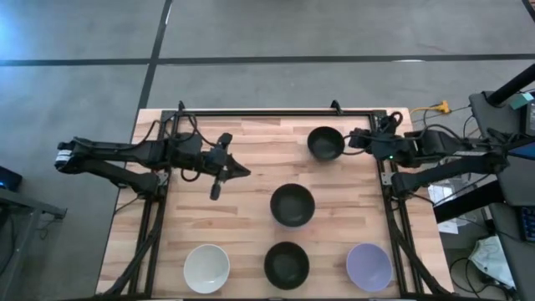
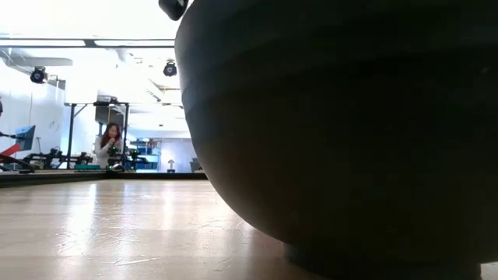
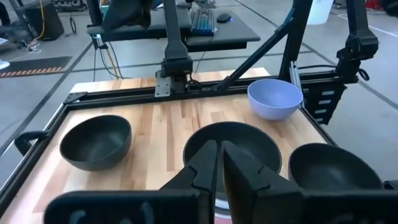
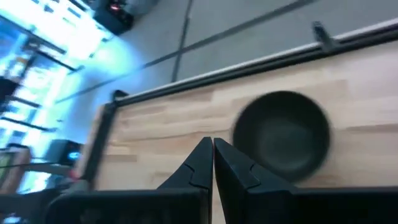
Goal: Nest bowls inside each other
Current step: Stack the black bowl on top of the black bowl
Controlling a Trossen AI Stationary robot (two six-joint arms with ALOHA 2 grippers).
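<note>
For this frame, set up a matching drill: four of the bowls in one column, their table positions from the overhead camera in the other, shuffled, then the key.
Things:
1. small round white bowl
2. small round lavender bowl
3. black bowl nearest the right gripper
4. black bowl between white and lavender

Places:
A. near edge, middle
B. far right part
C. near-left corner
D. near-right corner

Pairs: 1-C, 2-D, 3-B, 4-A

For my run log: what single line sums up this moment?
bowls: five spots apart, middle black one nested | left end effector: shut, empty | right end effector: shut, beside far round black bowl

Even overhead light; glare on table (image 2: 117, 225); right wrist view motion-blurred; black bowl (image 2: 350, 124) looms, backlit.
</note>
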